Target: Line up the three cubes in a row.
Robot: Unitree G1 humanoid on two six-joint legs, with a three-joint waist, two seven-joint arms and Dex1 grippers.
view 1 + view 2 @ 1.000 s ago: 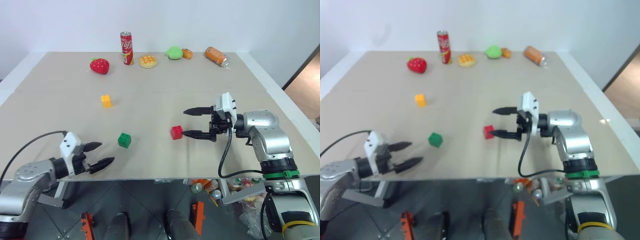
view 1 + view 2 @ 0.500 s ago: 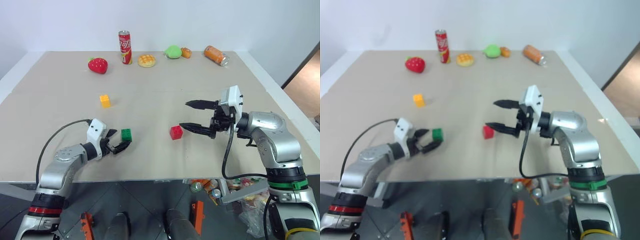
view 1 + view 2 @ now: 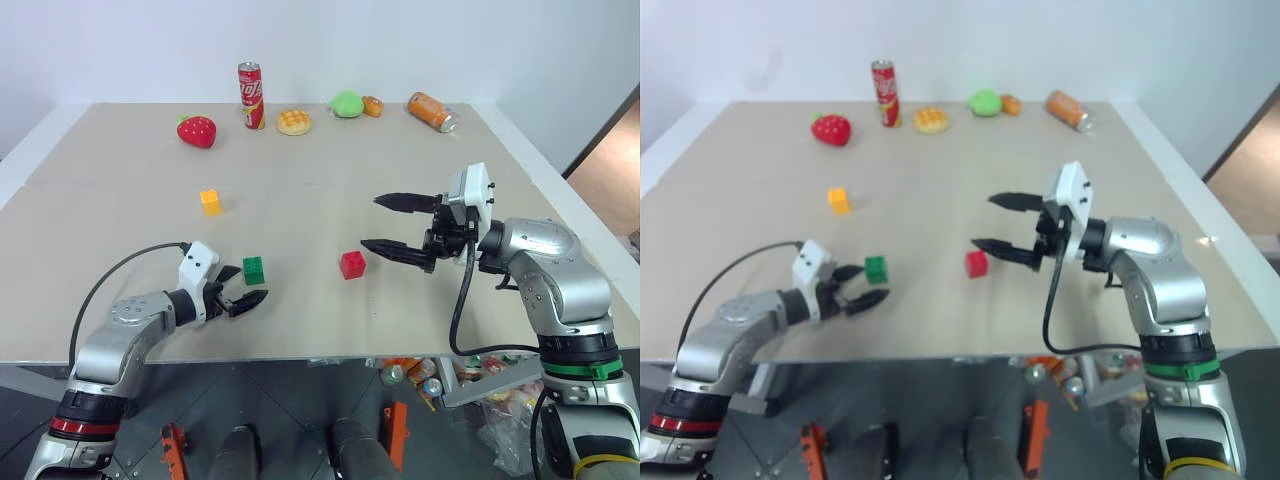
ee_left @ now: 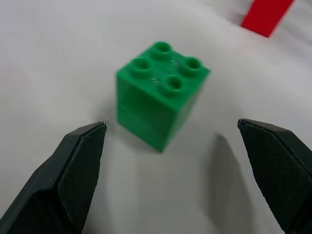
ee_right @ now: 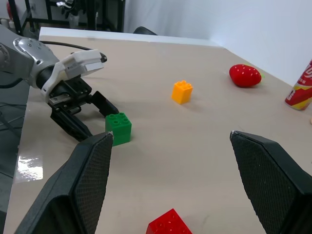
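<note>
Green cube is sitting lower left, just ahead of the left gripper, jaws apart; right gripper is hovering, jaws apart, beside the red cube.

Strawberry toy, upright red can, tipped orange can along table's far edge.

Both arms are silver-grey metal with black joints. Each wrist carries a white camera block, a black cable looping from it. The left gripper and right gripper have pointed, textured black fingers.
</note>
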